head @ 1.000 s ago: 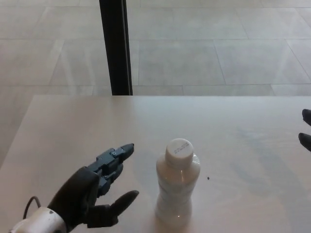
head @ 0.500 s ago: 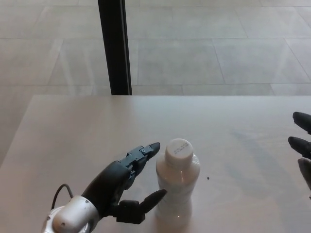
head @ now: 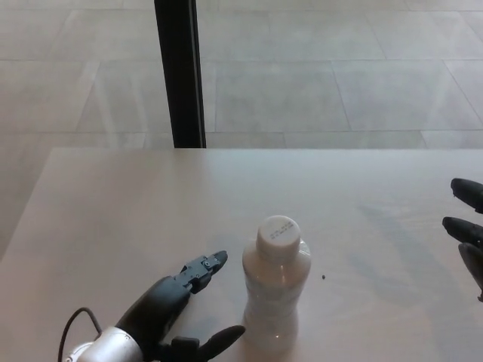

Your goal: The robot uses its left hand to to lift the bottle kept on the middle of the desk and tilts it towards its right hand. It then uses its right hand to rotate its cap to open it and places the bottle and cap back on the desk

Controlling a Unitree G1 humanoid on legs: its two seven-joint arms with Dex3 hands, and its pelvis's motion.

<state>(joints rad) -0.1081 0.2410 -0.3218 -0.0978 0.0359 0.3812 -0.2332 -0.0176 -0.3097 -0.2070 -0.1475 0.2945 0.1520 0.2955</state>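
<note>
From the head view, a small clear plastic bottle (head: pixel 275 290) with ribbed sides and a white screw cap (head: pixel 278 233) stands upright near the middle of the pale, smooth desk (head: pixel 113 211), a tiny dark speck (head: pixel 324 276) just to its right. The black left hand (head: pixel 172 313) lies low just beside the bottle with thumb and fingers spread, holding nothing, while the right hand (head: pixel 468 226) shows only spread fingertips at the picture's edge. Beyond the desk lie large beige floor tiles (head: pixel 317 68) and a black upright post (head: pixel 179 72).

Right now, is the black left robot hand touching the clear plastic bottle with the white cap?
Apart. The head view shows bare desk between the left robot hand and the bottle, at the upper finger, though not at the thumb tip, which overlaps the bottle's edge in the view.
</note>
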